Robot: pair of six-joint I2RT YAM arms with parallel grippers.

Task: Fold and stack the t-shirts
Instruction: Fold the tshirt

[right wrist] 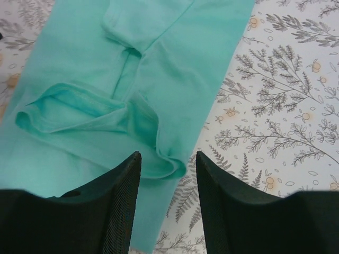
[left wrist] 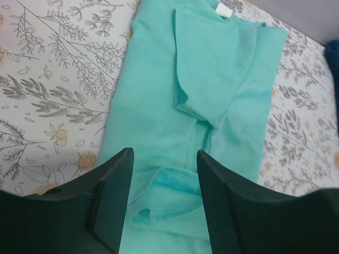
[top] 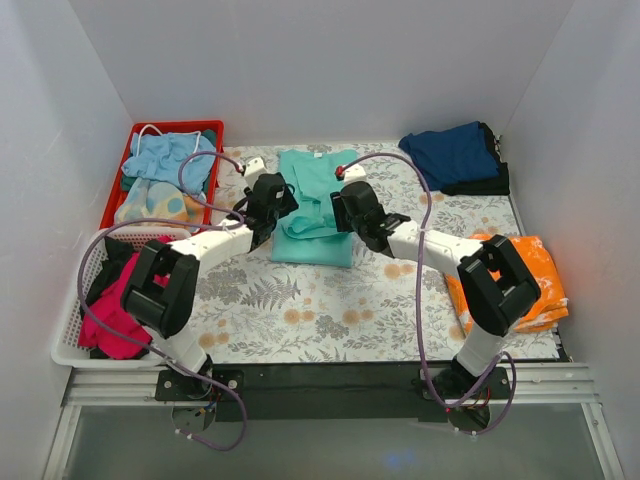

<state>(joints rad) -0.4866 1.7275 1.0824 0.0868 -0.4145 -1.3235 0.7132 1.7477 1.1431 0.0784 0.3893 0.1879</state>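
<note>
At the near left of the counter, a white basket holds a magenta shirt and some dark cloth. Behind it, a red bin holds light blue and mottled clothes. The teal shirt lies partly folded mid-counter. The left pincer and right pincer are both spread apart over its bunched hem. A navy shirt sits back right and an orange shirt near right.

Worktop: covered in a pale leaf-and-flower print. A teal-green t-shirt lies partly folded at centre rear. A navy t-shirt lies bunched at the far right corner. An orange-and-white t-shirt lies at the right edge. A red basket stands far left, with a white basket near left.
</note>
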